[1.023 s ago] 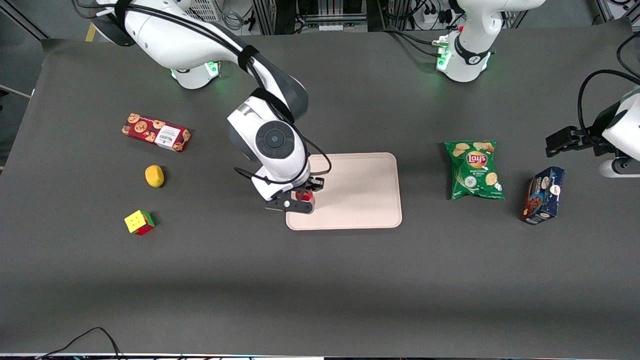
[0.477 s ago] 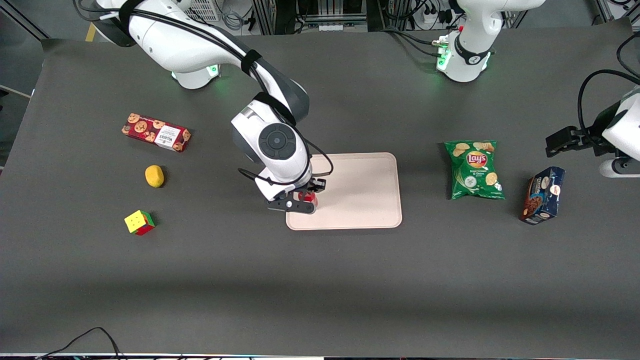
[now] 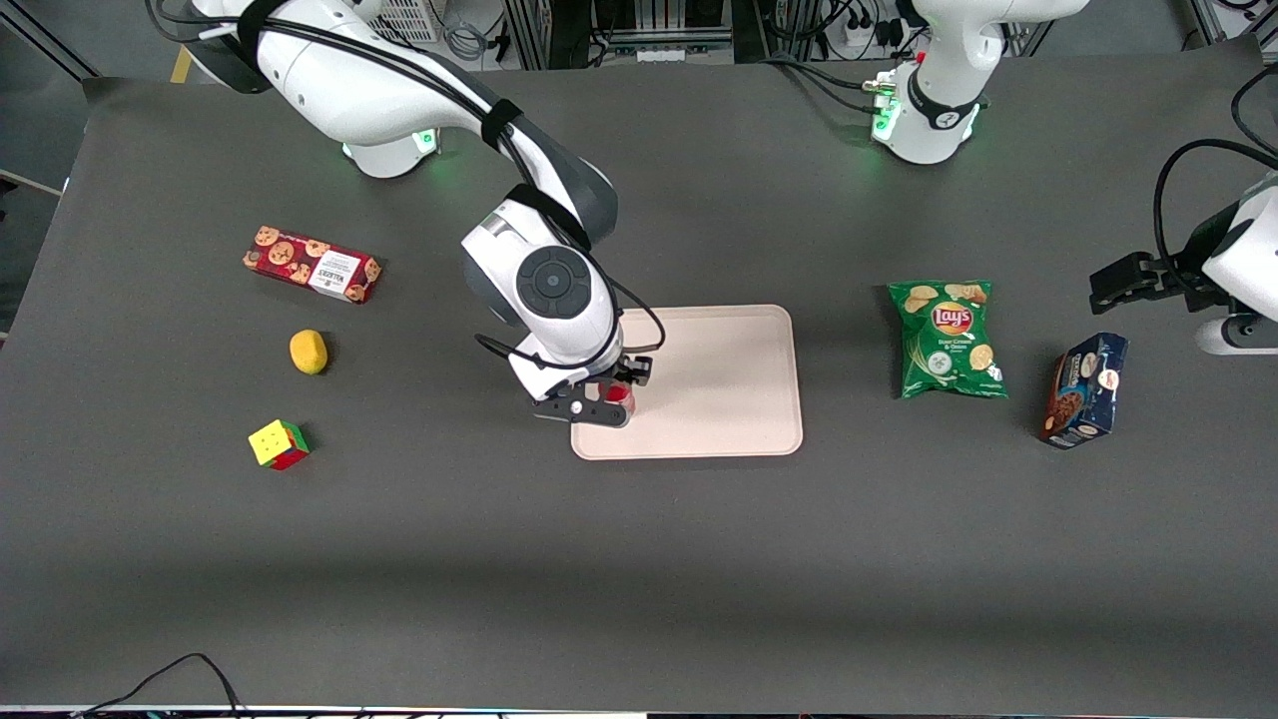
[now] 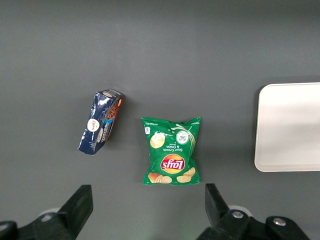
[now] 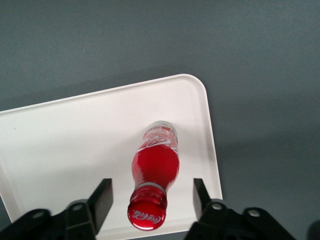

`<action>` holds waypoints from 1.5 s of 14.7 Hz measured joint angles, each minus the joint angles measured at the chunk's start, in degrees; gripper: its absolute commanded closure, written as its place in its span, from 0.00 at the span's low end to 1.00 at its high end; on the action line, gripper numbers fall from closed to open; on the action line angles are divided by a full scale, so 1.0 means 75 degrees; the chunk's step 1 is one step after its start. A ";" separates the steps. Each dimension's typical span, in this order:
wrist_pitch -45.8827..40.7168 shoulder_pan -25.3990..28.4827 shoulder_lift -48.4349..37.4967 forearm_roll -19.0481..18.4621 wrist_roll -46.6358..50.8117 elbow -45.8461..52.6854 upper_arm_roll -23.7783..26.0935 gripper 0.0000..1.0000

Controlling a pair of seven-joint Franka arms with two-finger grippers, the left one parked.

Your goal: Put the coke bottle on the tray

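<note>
Near the tray's (image 5: 90,135) corner toward the working arm's end, the bottle (image 5: 154,167) stands upright on the tray, neck straight up. Gripper (image 5: 152,197) hangs right over it, fingers spread wide either side of the cap, not touching, so it looks let go already.

Cookie box (image 3: 313,265), lemon (image 3: 309,352), cube (image 3: 279,443), chips (image 3: 948,339), blue box (image 3: 1084,389).

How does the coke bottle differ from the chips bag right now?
The coke bottle is red and slim, and stands upright on the tray; the chips bag is green and broad, and lies flat on the table. The hand is open around the bottle, with the blue box near the bag.
</note>
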 measured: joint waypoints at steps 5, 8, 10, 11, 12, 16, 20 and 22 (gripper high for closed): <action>-0.0008 -0.0236 -0.0366 -0.0014 0.0046 0.0010 0.0002 0.00; -0.0049 -0.0830 -0.1176 0.0074 -0.0459 -0.0345 0.0033 0.00; -0.0169 -0.1269 -0.1908 0.0361 -0.1132 -0.0738 -0.0021 0.00; -0.0332 -0.1396 -0.2289 0.0477 -0.1519 -0.0939 -0.0179 0.00; -0.0544 -0.1456 -0.2633 0.0635 -0.1918 -0.1099 -0.0408 0.00; -0.1219 -0.1510 -0.3904 0.1084 -0.3530 -0.1651 -0.1596 0.00; -0.1401 -0.1527 -0.5180 0.1149 -0.5095 -0.2684 -0.2756 0.00; -0.1622 -0.1535 -0.5628 0.1157 -0.5820 -0.2921 -0.3347 0.00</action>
